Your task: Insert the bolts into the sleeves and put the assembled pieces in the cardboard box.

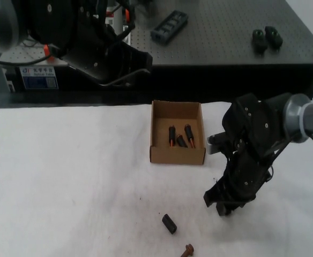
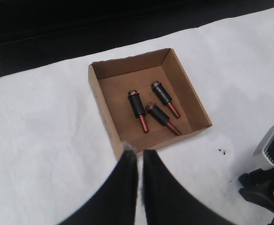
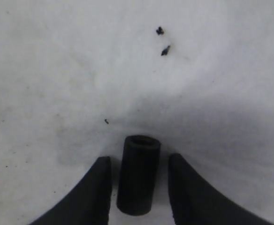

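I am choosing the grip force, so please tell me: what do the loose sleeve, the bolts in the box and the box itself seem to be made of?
Loose sleeve: matte black with no shine, probably plastic or rubber.
Bolts: copper-coloured metal, judging by the reddish gleam; whether plated or solid cannot be told.
Cardboard box: plain brown cardboard, dull, with folded walls.

**No legible print from my seat**

I can make out one white label (image 1: 38, 77) with blue print, stuck on the front of the gear behind the bench at the left in the high view, but its characters are too small for me to read. The cardboard box (image 2: 118, 86) floor shows no print.
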`<state>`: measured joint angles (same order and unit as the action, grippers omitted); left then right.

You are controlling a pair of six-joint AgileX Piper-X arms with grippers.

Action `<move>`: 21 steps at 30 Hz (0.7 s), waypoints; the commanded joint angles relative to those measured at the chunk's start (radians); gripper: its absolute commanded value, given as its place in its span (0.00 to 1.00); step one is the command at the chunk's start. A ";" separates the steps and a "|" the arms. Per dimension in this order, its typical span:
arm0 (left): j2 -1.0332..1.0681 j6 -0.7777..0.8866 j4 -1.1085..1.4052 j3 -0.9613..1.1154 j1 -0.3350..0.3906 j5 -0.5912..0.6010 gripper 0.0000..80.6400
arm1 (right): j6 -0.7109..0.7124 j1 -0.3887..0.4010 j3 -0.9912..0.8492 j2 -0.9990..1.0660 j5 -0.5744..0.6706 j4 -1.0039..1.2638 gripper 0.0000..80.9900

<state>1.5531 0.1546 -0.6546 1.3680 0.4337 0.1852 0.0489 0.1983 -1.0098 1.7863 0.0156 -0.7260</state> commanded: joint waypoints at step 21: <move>0.103 -0.130 -0.110 0.002 0.120 0.267 0.42 | 0.032 -0.087 0.104 -0.198 0.097 0.013 0.02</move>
<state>1.6291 0.0727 -0.7586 1.3672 0.5097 0.4332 0.1106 0.1856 -1.0055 1.7771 0.0245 -0.7252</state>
